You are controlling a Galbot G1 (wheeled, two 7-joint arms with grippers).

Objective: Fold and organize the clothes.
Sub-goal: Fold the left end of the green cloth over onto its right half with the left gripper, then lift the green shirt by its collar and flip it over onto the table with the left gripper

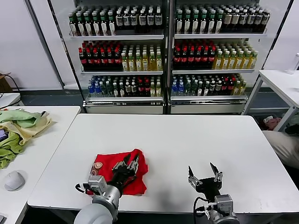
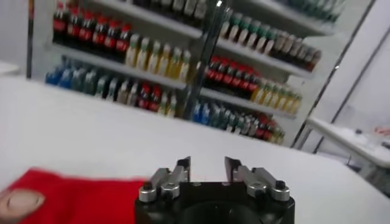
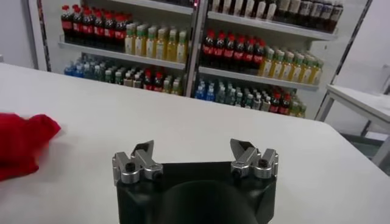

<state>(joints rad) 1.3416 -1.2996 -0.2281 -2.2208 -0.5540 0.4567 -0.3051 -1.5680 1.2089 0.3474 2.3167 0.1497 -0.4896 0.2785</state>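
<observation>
- Red T-shirt (image 1: pixel 122 171): lies bunched on the white counter (image 1: pixel 187 140), lower left of centre in the head view; a small brown-and-white printed figure (image 1: pixel 98 165) shows at its left edge.
- Left claw (image 1: pixel 130 164): sits over the shirt's upper right part. In the left wrist view its fingers (image 2: pixel 181 168) stand apart with nothing between them; red fabric lies below and to the left of them.
- Right claw (image 1: pixel 203 174): lower right of centre, over bare counter, well apart from the shirt, spread wide and holding nothing.
- Side table (image 1: pixel 42 154), left edge of frame: carries a heap of pale green and yellow cloths (image 1: pixel 18 128) and a grey computer mouse (image 1: pixel 14 180).
- Display coolers (image 1: pixel 166 56), across the top of frame: three shelves each, packed with rows of upright bottles; dark, red-labelled, yellow and blue ones.
</observation>
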